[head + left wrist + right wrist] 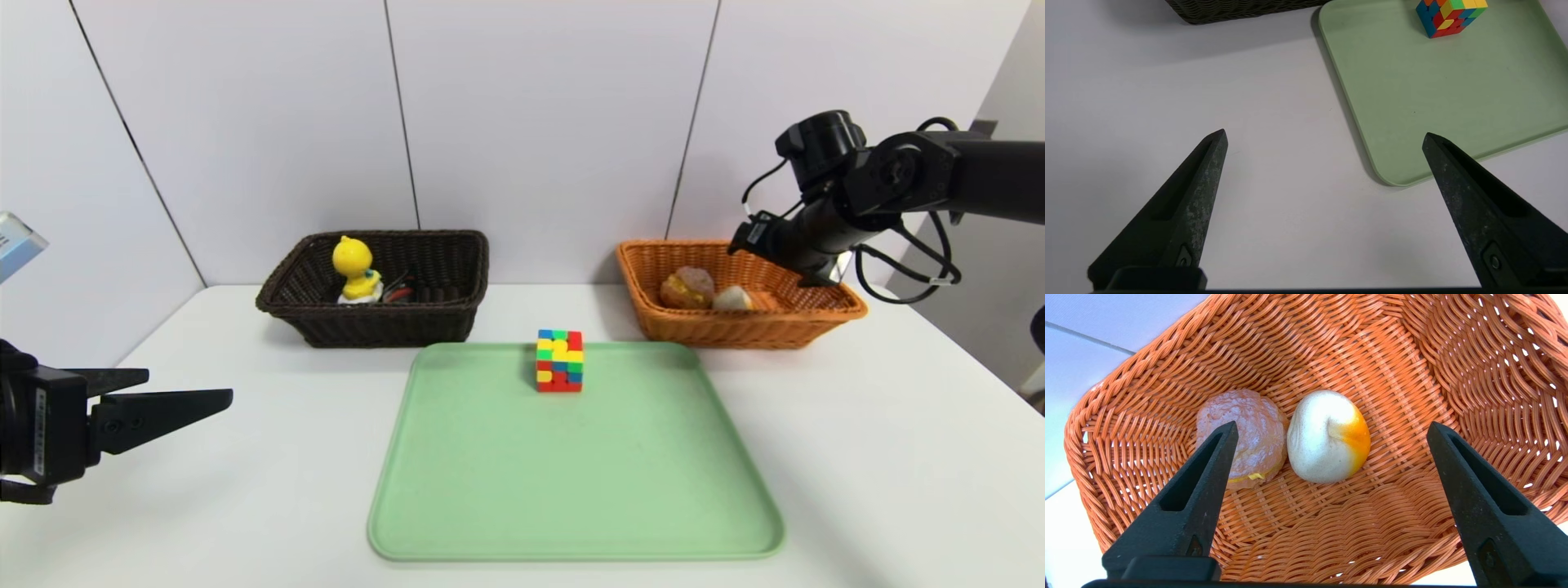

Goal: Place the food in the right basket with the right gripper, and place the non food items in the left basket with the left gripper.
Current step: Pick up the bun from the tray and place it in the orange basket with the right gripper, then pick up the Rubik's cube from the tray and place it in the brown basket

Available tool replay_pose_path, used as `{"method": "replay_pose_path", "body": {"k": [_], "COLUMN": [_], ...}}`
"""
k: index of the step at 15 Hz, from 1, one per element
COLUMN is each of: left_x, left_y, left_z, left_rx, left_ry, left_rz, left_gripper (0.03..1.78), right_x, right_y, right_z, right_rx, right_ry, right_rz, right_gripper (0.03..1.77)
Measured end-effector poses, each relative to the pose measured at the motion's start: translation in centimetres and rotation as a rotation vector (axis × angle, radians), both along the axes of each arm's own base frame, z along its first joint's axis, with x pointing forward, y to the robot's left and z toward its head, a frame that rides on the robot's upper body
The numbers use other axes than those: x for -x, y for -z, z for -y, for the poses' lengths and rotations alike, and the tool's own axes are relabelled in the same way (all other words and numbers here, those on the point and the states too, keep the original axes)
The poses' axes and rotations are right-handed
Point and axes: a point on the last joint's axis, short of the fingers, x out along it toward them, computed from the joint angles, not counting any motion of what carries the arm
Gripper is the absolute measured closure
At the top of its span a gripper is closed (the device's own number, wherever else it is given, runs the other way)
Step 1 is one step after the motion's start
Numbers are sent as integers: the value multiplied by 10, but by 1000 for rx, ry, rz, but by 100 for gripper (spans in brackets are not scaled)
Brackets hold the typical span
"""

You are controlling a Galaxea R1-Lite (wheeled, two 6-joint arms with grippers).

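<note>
Your white tabletop (857, 457) sits against pale wall panels and carries a pale green flat plastic tray (571, 490). The multicoloured puzzle cube (559, 360) stands on the tray near its far edge. The dark brown woven wicker basket (310, 314) holds the yellow duck toy (355, 265). The orange woven wicker basket (735, 331) holds the tan crackled bun (1245, 424) and the pale bun with orange patch (1327, 437), side by side. Your right tool (1331, 428) hangs over them, jaws wide, gripping nothing. Your left tool (1325, 136) hovers above the tabletop beside the tray, jaws wide and empty.
</note>
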Motion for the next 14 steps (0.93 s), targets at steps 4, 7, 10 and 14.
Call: {"method": "replay_pose_path", "body": {"k": [4,7,10,14], "left_x": [0,-2,-17,-46], "left_y": [-5,-4,-6,-3], "left_z": [3,15,30,60], "left_rx": [27,46,50,27], "left_ry": [36,109,100,59], "left_rz": [11,-7,-37,-43], "left_gripper": [12,12,12,12], "right_x": [3,21,59,104], "right_y": [-6,-25,-50,-72], "right_z": [-2,-22,-61,-74], "right_rx": [11,36,96,177], "right_ry": [9,-21,-120,-205], "right_rz": [14,42,39,33], "right_gripper": [15,13,12,11]}}
